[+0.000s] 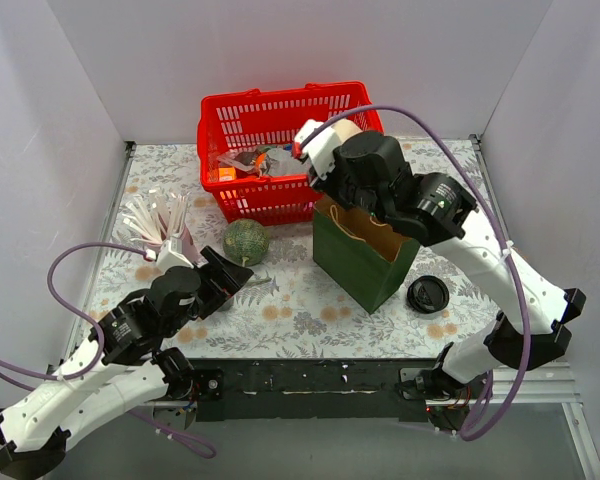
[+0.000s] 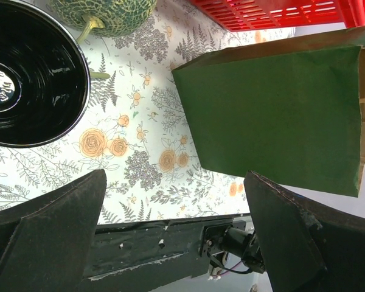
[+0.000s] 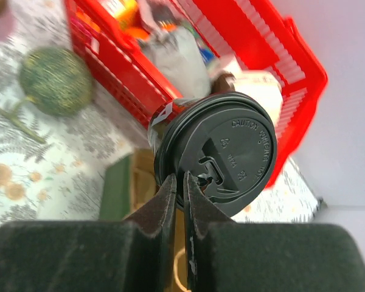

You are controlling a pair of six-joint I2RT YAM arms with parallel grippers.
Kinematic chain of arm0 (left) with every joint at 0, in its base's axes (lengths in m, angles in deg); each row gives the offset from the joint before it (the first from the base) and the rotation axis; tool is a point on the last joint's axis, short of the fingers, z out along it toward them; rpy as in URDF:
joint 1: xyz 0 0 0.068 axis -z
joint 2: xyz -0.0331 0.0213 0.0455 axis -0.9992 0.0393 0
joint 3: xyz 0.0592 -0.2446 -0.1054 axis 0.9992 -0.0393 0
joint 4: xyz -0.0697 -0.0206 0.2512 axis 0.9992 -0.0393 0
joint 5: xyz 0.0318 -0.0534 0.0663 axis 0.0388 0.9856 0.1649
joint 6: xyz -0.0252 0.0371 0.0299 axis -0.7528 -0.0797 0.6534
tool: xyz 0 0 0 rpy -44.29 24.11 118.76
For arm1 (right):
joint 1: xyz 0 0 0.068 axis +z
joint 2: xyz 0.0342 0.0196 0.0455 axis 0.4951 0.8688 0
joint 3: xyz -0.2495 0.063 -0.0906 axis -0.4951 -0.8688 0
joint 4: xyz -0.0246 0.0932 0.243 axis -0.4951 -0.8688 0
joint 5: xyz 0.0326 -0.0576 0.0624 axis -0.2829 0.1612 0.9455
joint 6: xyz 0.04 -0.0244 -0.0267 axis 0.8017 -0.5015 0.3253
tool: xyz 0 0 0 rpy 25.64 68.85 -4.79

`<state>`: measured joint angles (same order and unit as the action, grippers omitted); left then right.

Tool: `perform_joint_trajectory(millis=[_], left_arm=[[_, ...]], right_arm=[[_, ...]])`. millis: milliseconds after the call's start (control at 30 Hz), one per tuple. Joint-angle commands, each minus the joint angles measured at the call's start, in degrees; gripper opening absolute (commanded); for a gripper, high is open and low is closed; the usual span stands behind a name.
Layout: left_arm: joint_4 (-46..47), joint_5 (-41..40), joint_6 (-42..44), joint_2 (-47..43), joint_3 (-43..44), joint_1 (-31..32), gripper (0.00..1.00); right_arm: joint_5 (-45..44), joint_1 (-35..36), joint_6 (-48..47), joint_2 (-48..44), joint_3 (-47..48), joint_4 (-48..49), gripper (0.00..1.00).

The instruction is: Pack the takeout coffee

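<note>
Two arms, only one busy.

Right wrist view: right gripper point(image 3: 181, 182) is clenched thin on the rim of the takeout coffee point(image 3: 231, 152), pinching the edge of its black sip lid. The cup is lidded and tilted, with its lid facing the camera, and it hangs in the air. The open mouth of the green bag point(image 3: 115, 188) shows below it and the red basket point(image 3: 280, 79) behind it. A melon point(image 3: 55, 82) lies on the cloth, far left.

Top view: the cup itself is mostly hidden under the right wrist. That wrist hovers between the basket's front wall and the bag's far edge, so the coffee is not yet in the bag. A loose lid point(image 1: 427, 294) lies flat on the table point(image 1: 300, 310) right of the bag. Left gripper point(image 1: 238, 278) is low on the left, well apart from the bag.

Left wrist view: the left fingers are spread wide and hold nothing. A black bowl point(image 2: 30, 73) sits at the upper left, and the bag's side fills the right.

Step, as I judge it: carrying the cup to the bag, drop pending. The next move calls for centring the cup over the opening, righting it, lowering it inside, then letting go. A rim pinch is a thin hold, so the cup could slip or tip.
</note>
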<state>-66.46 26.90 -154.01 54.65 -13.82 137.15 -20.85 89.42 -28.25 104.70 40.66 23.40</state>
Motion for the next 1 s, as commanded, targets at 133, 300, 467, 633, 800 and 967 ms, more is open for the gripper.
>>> perform_joint_trajectory(millis=[133,300,467,633,800,967], left_arm=[[0.8,-0.7,1.7,-0.9,-0.1,0.0,0.98],[0.9,-0.5,2.5,-0.2,0.1,0.0,0.98],[1.8,-0.7,3.2,0.5,-0.2,0.0,0.98],[2.9,-0.3,3.8,1.3,-0.1,0.0,0.98],[3.2,0.0,4.6,1.9,0.3,0.0,0.98],[3.0,0.1,4.7,2.0,0.3,0.0,0.98]], right_arm=[[1.0,-4.3,4.2,-2.6,-2.6,-5.8,0.01],[-0.8,-4.3,5.5,-4.6,-3.6,-7.2,0.01],[-0.4,-4.3,5.7,-6.7,-5.0,-8.3,0.01],[0.4,-4.3,6.1,-8.5,-6.9,-8.6,0.01],[2.9,-4.4,6.0,-7.9,-8.7,-9.8,0.01],[5.6,-7.2,6.5,-5.6,-8.6,-10.8,0.01]])
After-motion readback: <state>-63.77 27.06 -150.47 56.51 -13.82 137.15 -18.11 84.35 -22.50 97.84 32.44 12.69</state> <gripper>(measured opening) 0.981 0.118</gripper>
